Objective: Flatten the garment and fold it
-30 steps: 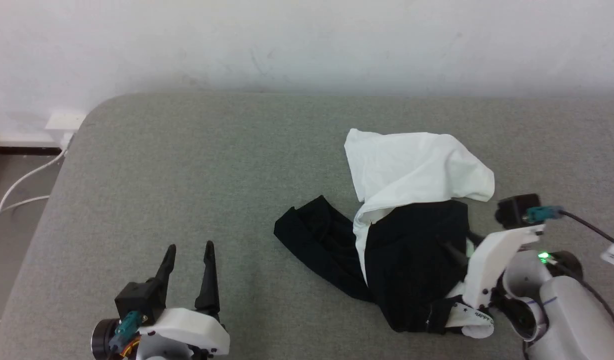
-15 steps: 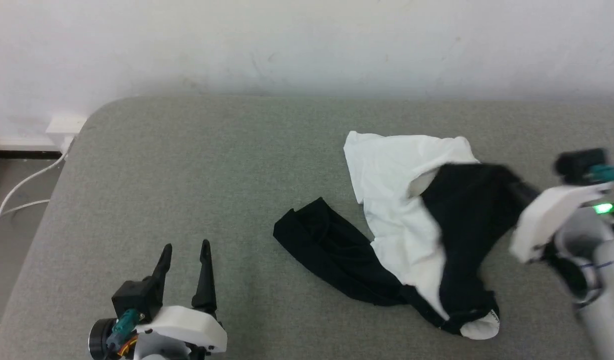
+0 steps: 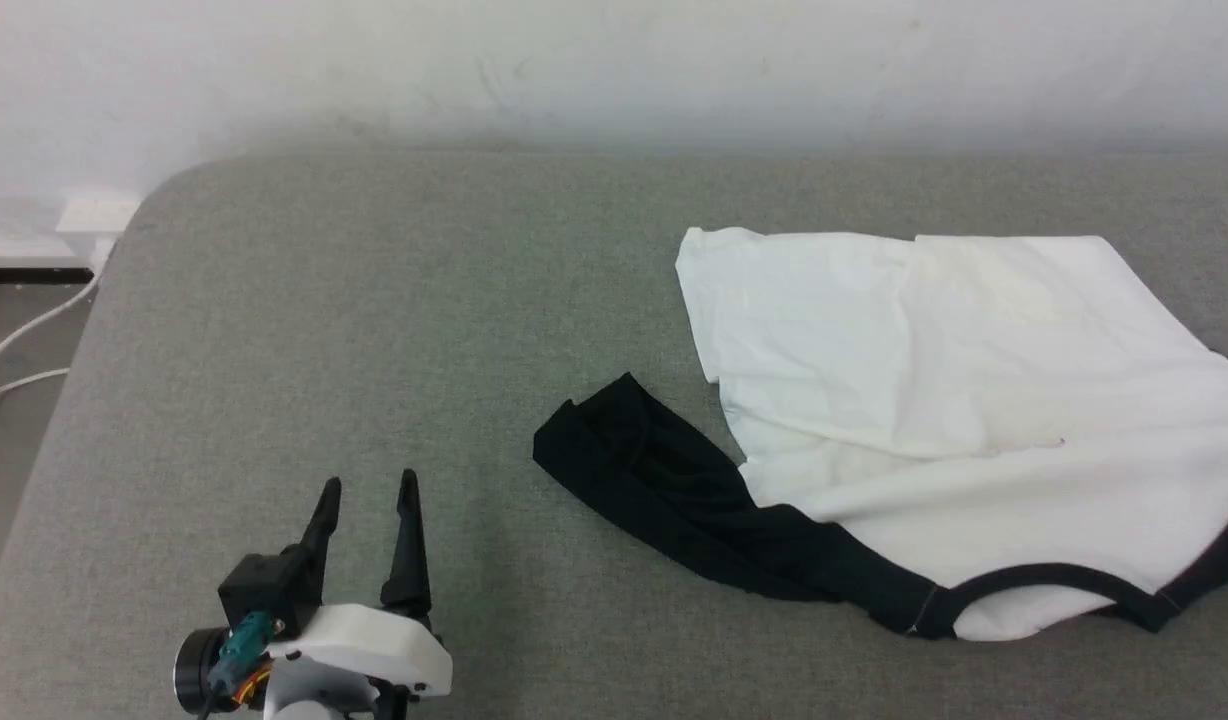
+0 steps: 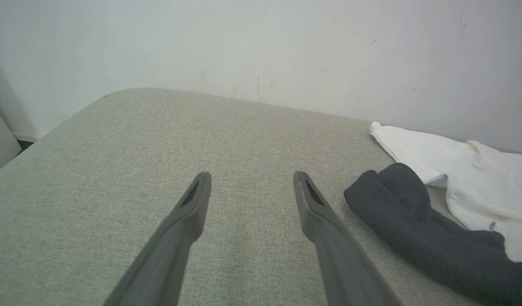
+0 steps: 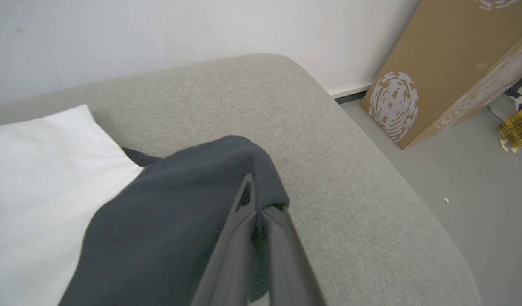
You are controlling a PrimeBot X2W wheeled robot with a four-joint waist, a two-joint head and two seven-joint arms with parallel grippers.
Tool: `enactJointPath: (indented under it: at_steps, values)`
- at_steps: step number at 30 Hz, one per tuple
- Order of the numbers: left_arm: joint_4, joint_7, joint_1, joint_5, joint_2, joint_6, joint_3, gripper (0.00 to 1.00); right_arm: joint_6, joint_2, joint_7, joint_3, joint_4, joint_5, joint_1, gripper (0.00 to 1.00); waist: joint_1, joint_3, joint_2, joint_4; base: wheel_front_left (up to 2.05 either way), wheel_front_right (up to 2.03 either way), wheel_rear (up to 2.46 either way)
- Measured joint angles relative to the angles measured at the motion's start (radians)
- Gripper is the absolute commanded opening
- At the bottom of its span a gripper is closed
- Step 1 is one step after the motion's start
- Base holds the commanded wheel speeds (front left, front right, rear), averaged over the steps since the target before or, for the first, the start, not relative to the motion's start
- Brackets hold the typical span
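Right now the garment [image 3: 934,400] lies mostly spread, white body up, on the right half of the grey cushion [image 3: 354,300], w/ one black sleeve [image 3: 654,475] bunched toward centre. Right end effector [image 5: 253,195] is clamped on the other sleeve [image 5: 171,212] nr the cushion's right edge. Left end effector [image 3: 366,495] is wide open & empty at the front-left corner. Step: flattening. Next prob needs left to grab the bunched sleeve & draw it out flat.
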Motion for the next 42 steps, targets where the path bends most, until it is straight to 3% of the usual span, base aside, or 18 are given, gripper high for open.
enactJointPath:
  at_steps: [2, 3, 7, 8, 15, 22, 32, 37, 42]
  values:
    - [-0.001, 0.0, -0.005, 0.0, 0.001, 0.0, 0.003, 1.0, 0.0, 0.015, -0.033, -0.04, 0.049, -0.02, 0.012, 0.0, 0.0, 0.012, 0.0, -0.001, 0.0, 0.0, 0.0]
    - [-0.001, 0.0, -0.007, 0.002, 0.001, 0.0, 0.003, 1.0, 0.0, 0.026, -0.054, -0.051, 0.073, -0.026, 0.015, 0.08, 0.0, 0.017, 0.0, -0.002, 0.0, 0.0, 0.0]
    - [0.0, 0.0, -0.018, 0.003, 0.002, -0.008, 0.006, 1.0, 0.0, 0.072, -0.135, -0.063, 0.178, -0.053, 0.018, 0.86, 0.0001, 0.034, 0.0, -0.005, 0.0, 0.0, 0.0]
    - [0.001, 0.0, -0.02, 0.003, 0.002, -0.008, 0.006, 1.0, 0.0, 0.081, -0.154, -0.06, 0.201, -0.058, 0.017, 1.0, 0.0001, 0.035, 0.0, -0.006, 0.0, 0.0, 0.0]
    - [0.007, 0.0, -0.022, 0.011, 0.007, -0.008, 0.006, 1.0, 0.0, 0.093, -0.382, -0.009, 0.229, -0.085, 0.002, 1.0, 0.0001, 0.006, 0.0, -0.007, 0.0, 0.0, 0.0]
    - [0.008, 0.008, -0.004, 0.01, 0.015, -0.006, 0.007, 1.0, 0.0, 0.164, -0.478, 0.142, 0.074, -0.114, 0.051, 1.0, 0.0, -0.052, 0.0, -0.016, 0.0, 0.0, 0.0]
    - [0.002, 0.067, 0.007, 0.01, 0.016, 0.0, -0.03, 1.0, 0.0, 0.324, -0.394, 0.332, -0.297, -0.109, 0.288, 1.0, -0.0001, -0.116, 0.0, -0.044, 0.0, 0.0, 0.0]
    - [0.025, 0.174, -0.052, 0.024, -0.002, -0.048, -0.124, 1.0, 0.0, 0.357, -0.328, 0.385, -0.466, -0.102, 0.393, 1.0, -0.0002, -0.124, 0.0, -0.053, 0.0, 0.0, 0.0]
    - [0.106, 0.326, -0.183, 0.043, -0.044, -0.128, -0.243, 1.0, 0.0, 0.372, -0.281, 0.411, -0.572, -0.102, 0.424, 1.0, -0.0001, -0.103, 0.0, -0.067, 0.0, 0.0, 0.0]
